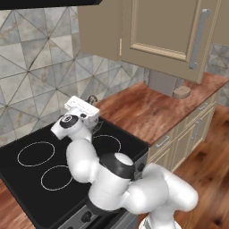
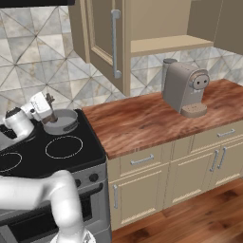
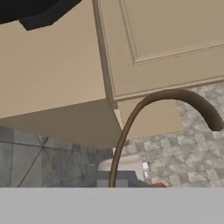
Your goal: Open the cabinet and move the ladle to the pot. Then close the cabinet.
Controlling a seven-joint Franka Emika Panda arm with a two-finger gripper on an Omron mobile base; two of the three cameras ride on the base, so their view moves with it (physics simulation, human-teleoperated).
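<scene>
The grey pot (image 2: 61,121) sits on the back right burner of the black stove (image 2: 71,156). My gripper (image 2: 48,102) hangs just above the pot's left rim and is shut on the ladle (image 3: 144,103). In the hand view the ladle's thin brown curved handle rises from between the fingertips and arcs over to the right; its bowl is hidden. From the left base view the gripper (image 1: 91,102) is at the back of the stove. The tan cabinet (image 2: 166,43) above the counter stands open, with one door (image 2: 102,38) swung out and its bare shelf showing.
A grey coffee machine (image 2: 182,88) stands on the wooden counter (image 2: 142,118) under the open cabinet. The swung-out door (image 1: 170,31) with its long handle (image 1: 199,38) hangs over the counter. Low cabinets and drawers (image 2: 190,161) run below. Tiled wall lies behind the stove.
</scene>
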